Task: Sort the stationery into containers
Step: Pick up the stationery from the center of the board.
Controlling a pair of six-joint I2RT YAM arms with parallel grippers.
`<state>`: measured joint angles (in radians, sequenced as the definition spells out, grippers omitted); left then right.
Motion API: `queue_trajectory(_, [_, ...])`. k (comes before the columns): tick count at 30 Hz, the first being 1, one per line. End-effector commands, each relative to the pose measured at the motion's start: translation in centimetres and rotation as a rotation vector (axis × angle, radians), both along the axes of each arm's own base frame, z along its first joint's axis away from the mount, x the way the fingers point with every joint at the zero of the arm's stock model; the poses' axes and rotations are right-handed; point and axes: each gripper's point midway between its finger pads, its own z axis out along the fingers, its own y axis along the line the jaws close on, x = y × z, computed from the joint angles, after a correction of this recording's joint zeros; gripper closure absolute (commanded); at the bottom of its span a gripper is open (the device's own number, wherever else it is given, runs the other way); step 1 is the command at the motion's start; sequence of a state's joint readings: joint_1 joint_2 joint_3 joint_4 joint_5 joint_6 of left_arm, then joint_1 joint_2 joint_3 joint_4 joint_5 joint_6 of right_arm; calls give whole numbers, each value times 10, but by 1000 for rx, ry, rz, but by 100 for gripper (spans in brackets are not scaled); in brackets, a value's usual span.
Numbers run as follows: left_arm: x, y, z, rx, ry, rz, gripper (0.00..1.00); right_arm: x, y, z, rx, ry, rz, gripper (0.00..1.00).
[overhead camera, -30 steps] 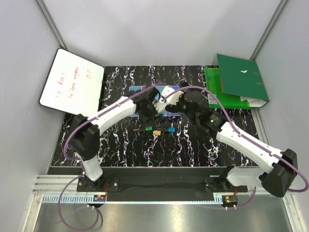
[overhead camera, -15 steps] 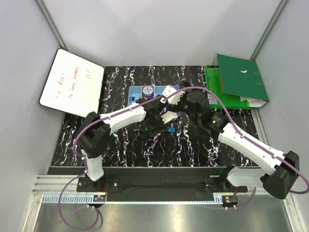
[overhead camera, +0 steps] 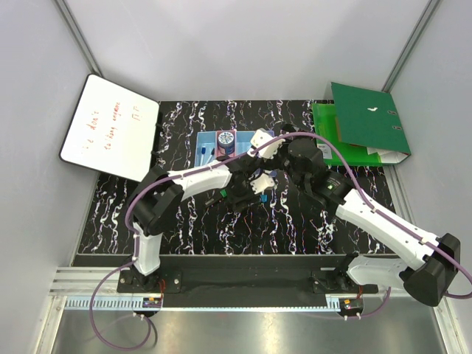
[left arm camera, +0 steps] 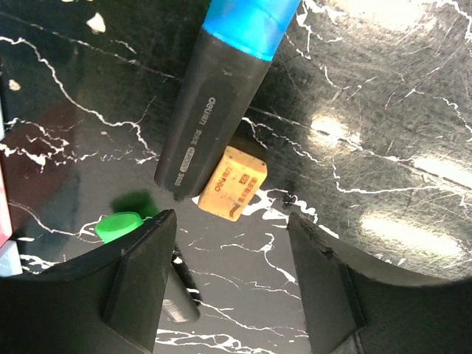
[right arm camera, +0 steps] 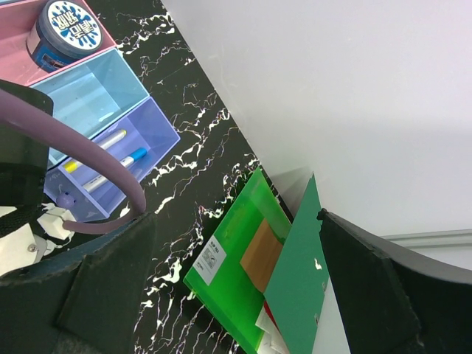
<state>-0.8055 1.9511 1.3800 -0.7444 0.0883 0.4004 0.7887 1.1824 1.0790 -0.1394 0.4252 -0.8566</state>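
Stationery (left arm camera: 214,125) on black marbled table (overhead camera: 184,122), pale grey walls (overhead camera: 243,44) around

Ahead of the left tool (left arm camera: 228,228): one blue-capped black highlighter (left arm camera: 214,96), one yellow eraser (left arm camera: 232,183), one green-capped marker (left arm camera: 118,226). Ahead of the right tool (right arm camera: 236,217): three bins (right arm camera: 88,96), two white markers (right arm camera: 118,168), one blue tub (right arm camera: 66,29).

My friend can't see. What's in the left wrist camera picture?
A blue-capped black marker lies on a black marbled table, with a small yellow block right beside its plain end. The left gripper hovers above them, open and empty, and a green cap peeks out by one finger.
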Motion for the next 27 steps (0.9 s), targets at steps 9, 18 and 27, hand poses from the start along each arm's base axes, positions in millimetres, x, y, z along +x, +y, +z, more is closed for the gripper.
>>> queue_trajectory(9, [-7, -28, 9, -94, 8, -61, 34, 1, 3, 36, 93, -73, 10, 1])
queue_trajectory(18, [-7, -34, 5, -86, 6, -83, 34, 1, 3, 38, 100, -74, 8, 1])
queue_trajectory(27, [-1, -38, 3, -80, -11, -91, 35, 2, 4, 39, 104, -74, 9, 2])
